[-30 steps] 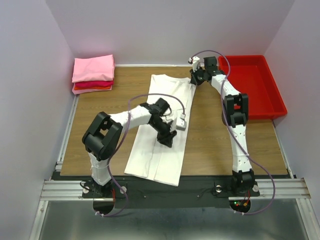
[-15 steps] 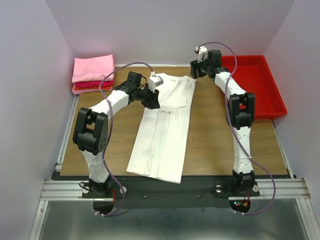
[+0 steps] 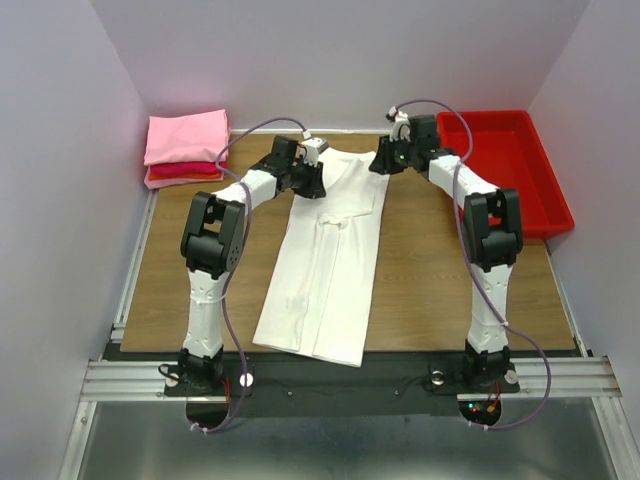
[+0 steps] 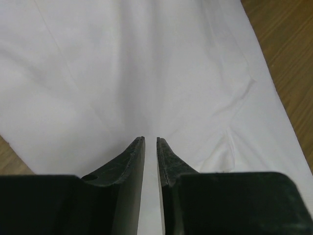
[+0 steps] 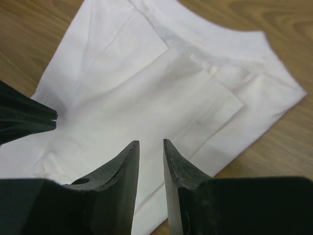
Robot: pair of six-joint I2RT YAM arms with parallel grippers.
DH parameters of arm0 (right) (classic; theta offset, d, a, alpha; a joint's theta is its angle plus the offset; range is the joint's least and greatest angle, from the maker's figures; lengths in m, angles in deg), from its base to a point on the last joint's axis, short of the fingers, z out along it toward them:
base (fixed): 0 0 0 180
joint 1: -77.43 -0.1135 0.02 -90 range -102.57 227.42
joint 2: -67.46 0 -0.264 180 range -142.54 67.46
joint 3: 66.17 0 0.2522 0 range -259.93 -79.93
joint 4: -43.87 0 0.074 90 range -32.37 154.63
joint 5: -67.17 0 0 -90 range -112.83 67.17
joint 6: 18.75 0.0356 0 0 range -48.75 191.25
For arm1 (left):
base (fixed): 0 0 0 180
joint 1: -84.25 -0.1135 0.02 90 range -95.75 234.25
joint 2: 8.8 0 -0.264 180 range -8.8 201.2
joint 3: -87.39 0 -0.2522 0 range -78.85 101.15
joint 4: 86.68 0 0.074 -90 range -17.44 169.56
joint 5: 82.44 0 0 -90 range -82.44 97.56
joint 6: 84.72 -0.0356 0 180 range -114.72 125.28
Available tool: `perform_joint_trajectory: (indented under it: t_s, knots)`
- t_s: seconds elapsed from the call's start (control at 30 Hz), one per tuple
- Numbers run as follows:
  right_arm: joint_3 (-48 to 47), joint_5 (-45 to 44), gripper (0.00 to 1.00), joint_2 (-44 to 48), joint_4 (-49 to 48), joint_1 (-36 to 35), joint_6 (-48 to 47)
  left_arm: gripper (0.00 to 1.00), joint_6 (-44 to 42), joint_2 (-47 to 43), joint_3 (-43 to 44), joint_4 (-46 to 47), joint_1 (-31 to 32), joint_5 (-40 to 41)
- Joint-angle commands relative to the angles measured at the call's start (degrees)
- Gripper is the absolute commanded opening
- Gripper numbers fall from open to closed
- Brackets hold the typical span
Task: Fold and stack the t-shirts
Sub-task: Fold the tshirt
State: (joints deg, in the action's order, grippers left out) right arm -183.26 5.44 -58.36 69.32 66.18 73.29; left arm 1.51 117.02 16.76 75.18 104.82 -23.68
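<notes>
A white t-shirt [image 3: 325,270] lies folded into a long strip down the middle of the table, collar end at the far side. My left gripper [image 3: 312,186] hovers over its far left corner. In the left wrist view that gripper [image 4: 151,139] has only a narrow gap, with white cloth [image 4: 146,73] below and nothing between the fingers. My right gripper [image 3: 382,163] is at the far right corner; there it [image 5: 151,142] stands slightly open above the cloth [image 5: 146,88] near the collar [image 5: 210,68]. A pink and red stack of folded t-shirts [image 3: 186,146] sits at the back left.
A red plastic tray [image 3: 548,190] stands at the back right beside the right arm. Bare wooden table [image 3: 440,270] shows on both sides of the white shirt. The left gripper's fingers [image 5: 29,117] show at the left edge of the right wrist view.
My left arm swung from the shirt's middle up to its far left corner. My right gripper shifted slightly left and up over the far right corner, its jaws opening wide and then narrowing.
</notes>
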Motion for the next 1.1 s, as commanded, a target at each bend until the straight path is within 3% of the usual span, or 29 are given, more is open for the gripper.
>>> perform_joint_trajectory:
  t_s: [0.0, 0.3, 0.63, 0.77, 0.9, 1.07]
  knots:
    - [-0.6, 1.7, 0.32, -3.3, 0.2, -1.6, 3.8, 0.25, 7.8, 0.5, 1.5, 4.1, -1.0, 2.4]
    - [-8.2, -5.0, 0.31, -14.5, 1.9, -2.2, 6.1, 0.23, 15.9, 2.2, -2.4, 8.7, -3.4, 3.5]
    - [-35.4, -6.9, 0.35, -30.3, 3.5, -2.3, 10.0, 0.23, 16.8, -2.2, -5.8, 12.3, -4.8, 2.1]
    - [-32.1, -5.3, 0.46, -23.9, 3.3, -2.4, 7.8, 0.23, 16.2, -4.4, -6.5, 12.3, -4.9, 1.0]
    - [-22.5, -1.6, 0.58, -14.6, 3.3, -2.5, 6.2, 0.23, 16.6, -7.0, -8.9, 12.4, -4.8, -1.8]
    - [-13.8, 1.8, 0.61, -6.2, 3.5, -2.6, 5.1, 0.24, 15.1, -10.1, -13.7, 13.3, -4.0, -1.5]
